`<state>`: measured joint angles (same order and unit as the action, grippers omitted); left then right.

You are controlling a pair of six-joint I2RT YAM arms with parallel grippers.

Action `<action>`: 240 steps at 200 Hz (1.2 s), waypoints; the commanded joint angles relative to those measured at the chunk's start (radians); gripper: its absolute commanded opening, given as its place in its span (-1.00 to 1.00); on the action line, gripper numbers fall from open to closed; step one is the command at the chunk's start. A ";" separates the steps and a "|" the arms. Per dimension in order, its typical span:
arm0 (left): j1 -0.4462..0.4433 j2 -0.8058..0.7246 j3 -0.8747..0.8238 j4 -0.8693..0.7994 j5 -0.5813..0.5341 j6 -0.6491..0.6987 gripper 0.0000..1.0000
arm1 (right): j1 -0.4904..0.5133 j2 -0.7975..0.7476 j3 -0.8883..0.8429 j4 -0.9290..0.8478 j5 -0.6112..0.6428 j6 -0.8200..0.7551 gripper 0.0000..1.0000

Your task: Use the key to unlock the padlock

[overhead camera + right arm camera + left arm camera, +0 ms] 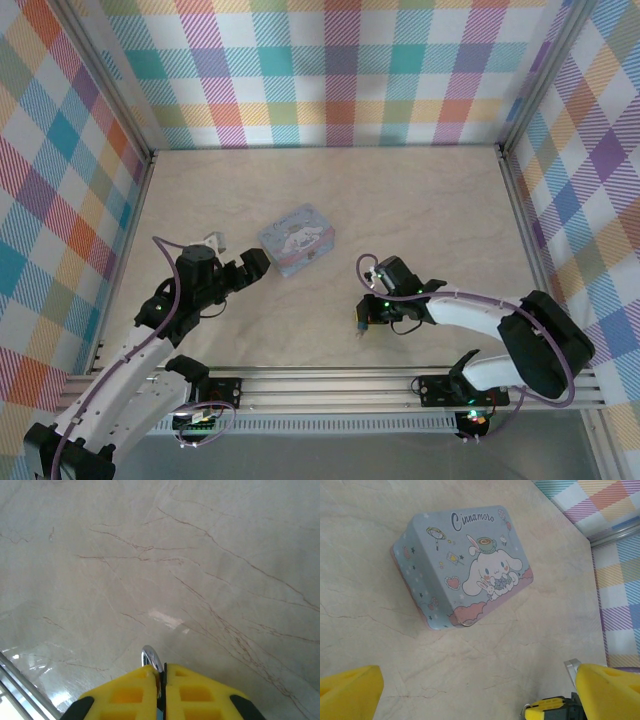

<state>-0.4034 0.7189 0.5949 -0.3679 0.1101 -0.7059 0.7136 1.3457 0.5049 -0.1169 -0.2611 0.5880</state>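
Note:
My right gripper point(162, 672) is shut on the padlock, low over the table. The padlock's chrome shackle point(151, 659) pokes out beyond the yellow pads point(125, 695), and its body shows blue-teal on their near side. From above, the right gripper point(360, 320) points down at the near middle of the table. My left gripper point(255, 265) is wide open with nothing between its yellow fingers point(350, 692), just short of the near left corner of the tin. The key sticks out of the padlock's near end.
A pastel-blue cartoon-dog tin box point(297, 238) sits closed at the table's centre, with a small ring latch point(465, 623) on its near edge. Plaid walls enclose the beige marble table point(430, 210). An aluminium rail point(400, 385) runs along the near edge.

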 commanded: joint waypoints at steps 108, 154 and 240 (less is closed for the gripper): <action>0.011 0.017 0.100 -0.058 -0.143 0.067 0.97 | 0.004 -0.219 0.091 -0.188 0.195 -0.080 -0.25; 0.012 0.022 0.123 -0.037 -0.339 0.114 1.00 | -0.005 -0.437 0.084 -0.176 0.432 -0.122 0.41; 0.053 0.100 0.074 0.052 -0.561 0.277 1.00 | -0.249 -0.572 -0.015 0.007 0.614 -0.312 0.99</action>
<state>-0.3698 0.8055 0.6918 -0.3969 -0.3496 -0.5072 0.5312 0.7799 0.5293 -0.1925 0.2943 0.3725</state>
